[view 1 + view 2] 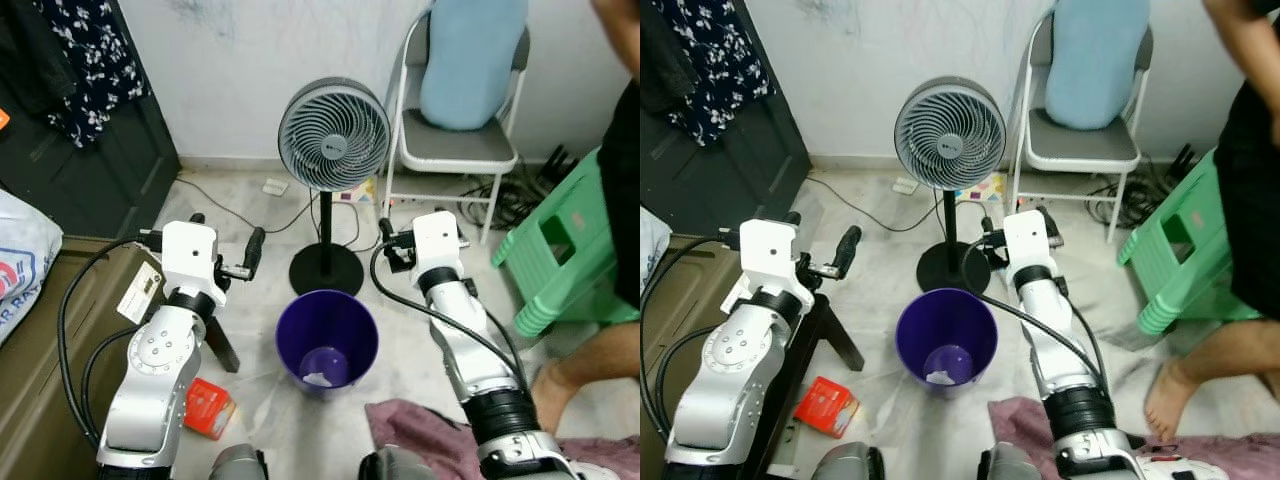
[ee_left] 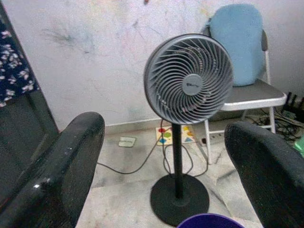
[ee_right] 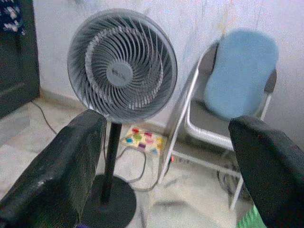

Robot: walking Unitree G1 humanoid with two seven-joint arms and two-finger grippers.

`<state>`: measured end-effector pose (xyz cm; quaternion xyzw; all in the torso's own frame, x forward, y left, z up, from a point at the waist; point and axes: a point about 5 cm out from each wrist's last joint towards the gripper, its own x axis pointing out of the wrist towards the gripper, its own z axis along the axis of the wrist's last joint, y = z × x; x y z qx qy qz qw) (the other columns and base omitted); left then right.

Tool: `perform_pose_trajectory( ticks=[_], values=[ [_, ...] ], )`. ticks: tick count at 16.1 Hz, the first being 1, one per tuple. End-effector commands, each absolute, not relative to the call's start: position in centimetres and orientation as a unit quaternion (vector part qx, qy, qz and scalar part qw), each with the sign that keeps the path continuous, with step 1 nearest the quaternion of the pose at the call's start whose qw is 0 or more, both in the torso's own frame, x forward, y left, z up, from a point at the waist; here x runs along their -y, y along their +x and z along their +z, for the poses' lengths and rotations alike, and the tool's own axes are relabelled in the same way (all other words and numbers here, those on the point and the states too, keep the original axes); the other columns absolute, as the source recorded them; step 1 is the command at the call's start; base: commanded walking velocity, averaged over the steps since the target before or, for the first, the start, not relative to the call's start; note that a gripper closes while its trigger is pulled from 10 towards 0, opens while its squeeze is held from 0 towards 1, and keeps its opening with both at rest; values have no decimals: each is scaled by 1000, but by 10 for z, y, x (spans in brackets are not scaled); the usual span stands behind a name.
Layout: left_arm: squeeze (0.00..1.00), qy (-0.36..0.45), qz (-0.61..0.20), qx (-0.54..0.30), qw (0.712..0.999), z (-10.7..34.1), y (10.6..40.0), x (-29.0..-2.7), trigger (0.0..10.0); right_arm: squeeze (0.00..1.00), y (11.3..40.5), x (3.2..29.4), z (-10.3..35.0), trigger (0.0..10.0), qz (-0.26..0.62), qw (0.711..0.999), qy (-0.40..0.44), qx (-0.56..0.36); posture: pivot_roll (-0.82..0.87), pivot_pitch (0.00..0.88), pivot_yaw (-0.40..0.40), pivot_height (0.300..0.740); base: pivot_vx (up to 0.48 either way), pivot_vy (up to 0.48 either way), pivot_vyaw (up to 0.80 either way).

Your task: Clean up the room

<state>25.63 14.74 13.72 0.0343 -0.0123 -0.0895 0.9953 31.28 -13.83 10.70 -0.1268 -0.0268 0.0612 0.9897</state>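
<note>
A purple bin stands on the floor between my two arms, with a white scrap at its bottom. A red packet lies on the floor by my left arm. A dark pink cloth lies crumpled at my right side. My left gripper is held up left of the bin, open with nothing between its fingers. My right gripper is raised right of the bin, open and holding nothing. Both point toward the fan.
A grey standing fan stands just behind the bin, its cable trailing over the floor. Behind it is a folding chair with a blue cushion. A green stool and a person's leg are on the right. A brown box and a dark cupboard are on the left.
</note>
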Motion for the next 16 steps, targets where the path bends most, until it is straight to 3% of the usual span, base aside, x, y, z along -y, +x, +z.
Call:
perform_pose_trajectory(
  ticks=[1,2,8,14,16],
  values=[
    [0,43,-73,19,996,139,260,-154,10000,1000,308,138,108,10000,83,987,-137,33,-70,0,-5,740,0,0,0],
    [0,48,-62,23,997,139,261,-159,10000,0,298,145,103,10000,98,984,-148,35,-70,0,-9,740,0,0,0],
    [0,56,-9,34,998,126,256,-181,10000,0,277,183,102,10000,23,992,-127,16,-77,0,1,740,0,0,0],
    [0,92,82,31,992,119,256,-198,10000,0,289,178,121,10000,-28,992,-125,12,-72,0,7,740,0,0,0],
    [0,78,79,22,994,116,256,-195,10000,0,291,164,124,10000,17,993,-113,11,-71,0,6,740,0,0,0]
  ],
)
